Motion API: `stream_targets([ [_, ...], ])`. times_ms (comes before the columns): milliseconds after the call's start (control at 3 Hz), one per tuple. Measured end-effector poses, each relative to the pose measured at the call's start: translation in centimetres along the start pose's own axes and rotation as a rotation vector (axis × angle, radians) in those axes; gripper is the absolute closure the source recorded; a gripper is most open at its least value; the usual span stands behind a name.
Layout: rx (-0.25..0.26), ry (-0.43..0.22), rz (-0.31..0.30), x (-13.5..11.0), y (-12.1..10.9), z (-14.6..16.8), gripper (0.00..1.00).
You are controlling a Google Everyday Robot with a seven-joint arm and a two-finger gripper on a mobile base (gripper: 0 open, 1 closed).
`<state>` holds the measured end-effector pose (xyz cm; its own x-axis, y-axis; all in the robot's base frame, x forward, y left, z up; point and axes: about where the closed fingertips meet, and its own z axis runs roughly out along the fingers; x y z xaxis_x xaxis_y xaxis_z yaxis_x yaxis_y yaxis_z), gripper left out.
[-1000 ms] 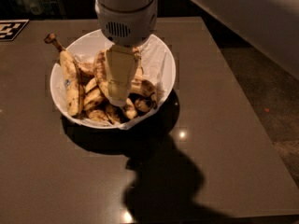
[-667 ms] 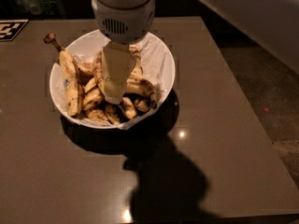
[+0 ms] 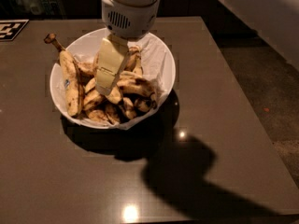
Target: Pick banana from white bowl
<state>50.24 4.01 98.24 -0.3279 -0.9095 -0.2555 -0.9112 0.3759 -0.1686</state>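
The banana, long, curved and blotched brown with a dark tip, lies in the white bowl, right of the bowl's middle, on top of a heap of short bananas. Its dark end points toward the bowl's right wall. The claw reaches down into the bowl just left of this banana, its cream-coloured tip at or very near the fruit's left end. Whether they touch cannot be told, but the claw is released, not clenched. Above it the white wrist housing, with its vent grille, hangs over the far rim of the bowl. Along the bowl's left side lies a sticker banana with a blue label and a long brown stem that pokes over the rim. Crumpled white paper lines the bowl and shows on the right wall. The bowl sits on a dark brown bench, where a broad shadow spreads in front of it. A black-and-white marker lies at the far left corner.
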Motion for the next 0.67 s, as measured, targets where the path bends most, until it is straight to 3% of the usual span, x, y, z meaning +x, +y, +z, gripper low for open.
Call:
stream_targets([
  [667, -0.125, -0.034, 0.045, -0.55, 1.33, 1.04, 0.0],
])
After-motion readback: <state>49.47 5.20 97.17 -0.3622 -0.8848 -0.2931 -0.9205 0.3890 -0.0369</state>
